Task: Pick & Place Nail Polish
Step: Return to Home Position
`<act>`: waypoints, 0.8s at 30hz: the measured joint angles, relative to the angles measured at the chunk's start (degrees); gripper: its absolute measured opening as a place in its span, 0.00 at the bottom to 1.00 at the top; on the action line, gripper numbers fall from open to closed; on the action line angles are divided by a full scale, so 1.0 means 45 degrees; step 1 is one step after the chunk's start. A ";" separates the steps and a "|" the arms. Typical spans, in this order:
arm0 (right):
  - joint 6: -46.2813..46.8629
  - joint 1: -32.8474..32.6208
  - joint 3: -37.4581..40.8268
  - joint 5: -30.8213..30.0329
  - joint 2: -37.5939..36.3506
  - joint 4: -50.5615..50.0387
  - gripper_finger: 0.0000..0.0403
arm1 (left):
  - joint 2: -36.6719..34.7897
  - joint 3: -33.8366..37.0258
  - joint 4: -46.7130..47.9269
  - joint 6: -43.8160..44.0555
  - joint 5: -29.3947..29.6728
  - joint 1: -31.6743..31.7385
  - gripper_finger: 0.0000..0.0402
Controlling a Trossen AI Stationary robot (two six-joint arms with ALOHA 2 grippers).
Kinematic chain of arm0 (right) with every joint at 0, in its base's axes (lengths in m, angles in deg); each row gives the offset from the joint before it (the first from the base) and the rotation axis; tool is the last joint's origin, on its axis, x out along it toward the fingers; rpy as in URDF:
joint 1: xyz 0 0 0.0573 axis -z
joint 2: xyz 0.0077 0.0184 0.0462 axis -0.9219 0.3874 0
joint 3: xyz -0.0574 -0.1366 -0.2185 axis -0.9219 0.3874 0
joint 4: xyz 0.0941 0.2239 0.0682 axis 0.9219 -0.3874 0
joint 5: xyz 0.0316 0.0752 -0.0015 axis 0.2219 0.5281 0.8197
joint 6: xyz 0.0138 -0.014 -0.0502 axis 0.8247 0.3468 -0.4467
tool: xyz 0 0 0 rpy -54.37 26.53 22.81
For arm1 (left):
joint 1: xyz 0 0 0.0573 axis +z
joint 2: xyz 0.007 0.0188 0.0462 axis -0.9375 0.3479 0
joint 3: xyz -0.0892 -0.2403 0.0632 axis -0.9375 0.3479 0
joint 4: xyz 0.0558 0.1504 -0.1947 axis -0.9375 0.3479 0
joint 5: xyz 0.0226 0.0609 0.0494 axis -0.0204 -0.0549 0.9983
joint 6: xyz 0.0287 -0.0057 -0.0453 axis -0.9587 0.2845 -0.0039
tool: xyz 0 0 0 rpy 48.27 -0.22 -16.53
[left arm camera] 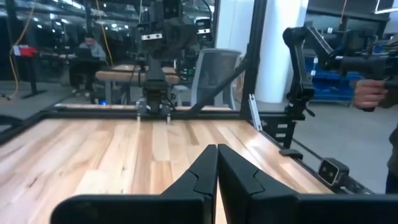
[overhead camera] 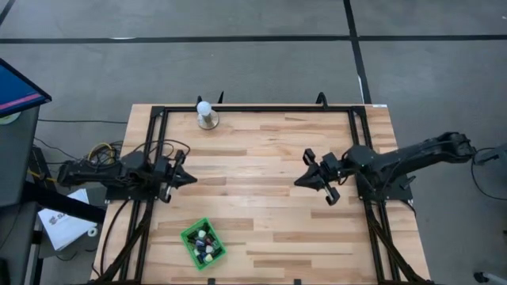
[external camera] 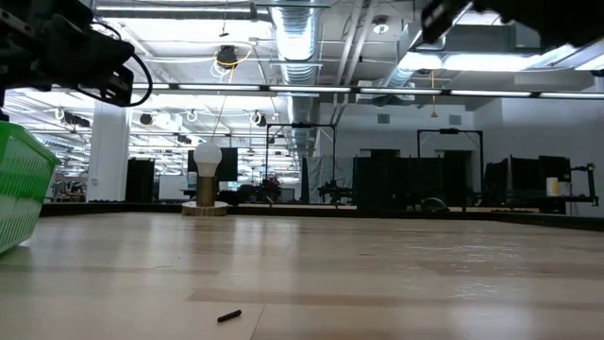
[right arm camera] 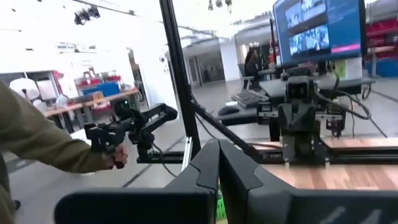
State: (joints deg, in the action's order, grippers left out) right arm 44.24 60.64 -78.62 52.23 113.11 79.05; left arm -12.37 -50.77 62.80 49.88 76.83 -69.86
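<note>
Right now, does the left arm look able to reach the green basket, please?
Probably yes: the left gripper, shut, is on the same side of the table as the green basket, with only bare wood between them.

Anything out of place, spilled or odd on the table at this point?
One small dark sliver lies loose on the table near the low camera; I cannot tell what it is. The nail polish bottles sit in the green basket. Left gripper and right gripper are shut.

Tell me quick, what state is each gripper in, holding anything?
The left gripper: shut, holding nothing, over the table on its left side.
The right gripper: shut, holding nothing, over the right side.
</note>
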 joint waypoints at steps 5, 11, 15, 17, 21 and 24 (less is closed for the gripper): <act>0.0578 0.0055 0.2476 -0.0272 0.0423 0.4101 0.00 | 0.0303 0.0000 0.0001 0.0419 0.0073 -0.0216 0.02; 0.1012 0.0481 0.4941 -0.0614 0.0902 0.7536 0.00 | 0.0274 0.0000 -0.0054 0.0320 0.0345 -0.0245 0.02; 0.1013 0.0883 0.5383 -0.0601 0.0937 0.7600 0.00 | 0.0274 0.0000 -0.0058 0.0310 0.0963 -0.0228 0.02; 0.1027 0.1147 0.5398 -0.0108 0.0638 0.7834 0.00 | 0.0274 0.0000 -0.0064 0.0310 0.1016 -0.0190 0.02; 0.2552 0.2320 0.5398 0.0857 -0.0230 0.8041 0.00 | 0.0274 0.0000 -0.0049 0.0365 0.1014 -0.0182 0.02; 0.3540 0.3401 0.5398 0.1342 -0.1685 0.7477 0.00 | 0.0274 0.0000 -0.0015 0.0344 0.1018 -0.0182 0.02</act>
State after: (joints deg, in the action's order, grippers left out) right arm 60.17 75.94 -54.33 58.27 105.53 112.70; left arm -11.13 -50.77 62.73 51.43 81.41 -70.68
